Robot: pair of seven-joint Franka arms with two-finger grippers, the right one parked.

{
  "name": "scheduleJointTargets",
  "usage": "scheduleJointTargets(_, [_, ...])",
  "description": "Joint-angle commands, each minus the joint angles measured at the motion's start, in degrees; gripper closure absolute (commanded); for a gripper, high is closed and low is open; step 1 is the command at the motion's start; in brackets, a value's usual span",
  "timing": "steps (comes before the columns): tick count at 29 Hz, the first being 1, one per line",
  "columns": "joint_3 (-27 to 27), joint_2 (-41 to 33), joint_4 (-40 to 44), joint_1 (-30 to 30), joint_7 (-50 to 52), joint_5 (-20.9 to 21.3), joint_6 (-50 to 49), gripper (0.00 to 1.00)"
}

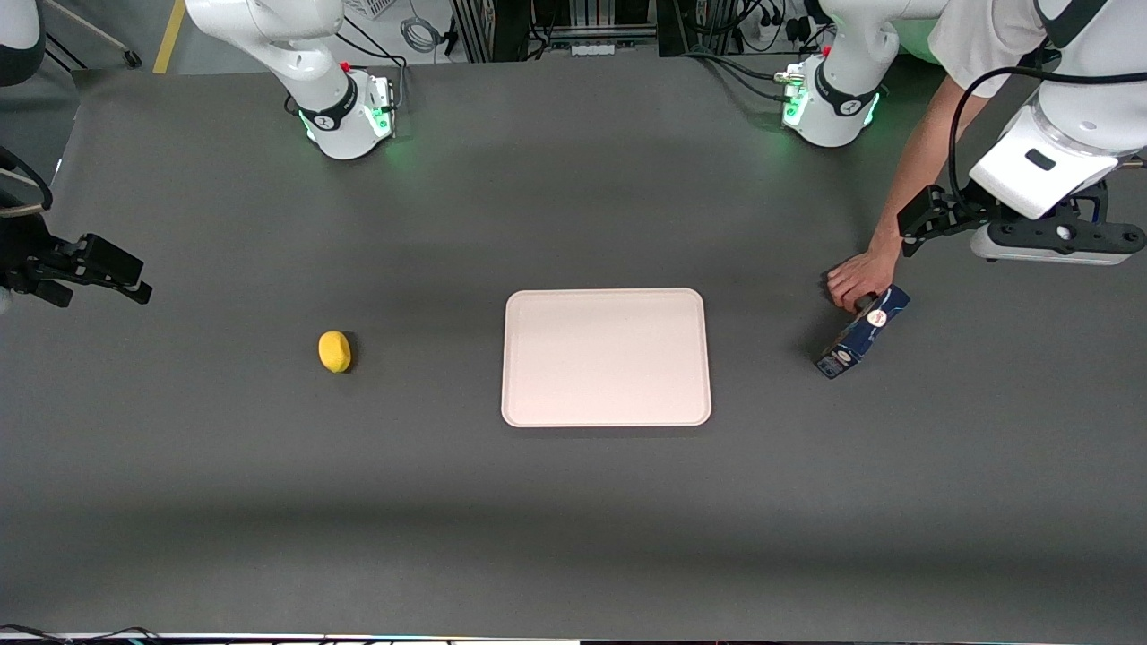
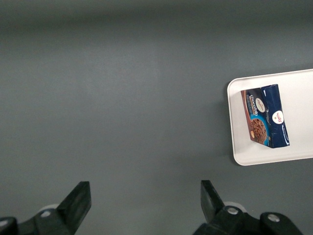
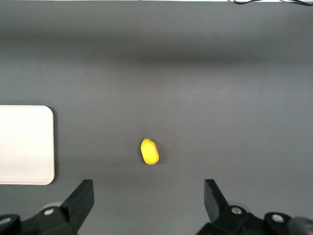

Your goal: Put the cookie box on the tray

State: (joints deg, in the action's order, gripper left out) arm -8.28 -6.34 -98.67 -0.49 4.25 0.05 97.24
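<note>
Navy cookie box lies on the table just beside the gripper, under a person's hand; the wrist view shows it on the tray. Gripper wide open, empty.

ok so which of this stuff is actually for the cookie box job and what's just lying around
For the job: cookie box; tray; left gripper, open, above the table at the working arm's end.
Not part of it: yellow lump, toward the parked arm's end; person's hand touching the box.
</note>
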Motion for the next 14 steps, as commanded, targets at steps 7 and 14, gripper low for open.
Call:
scheduleJointTargets(7, [0.2, 0.1, 0.8, -0.3, 0.2, 0.6, -1.1, 0.00])
scheduleJointTargets(14, [0.2, 0.1, 0.7, -0.3, 0.1, 0.6, -1.3, 0.00])
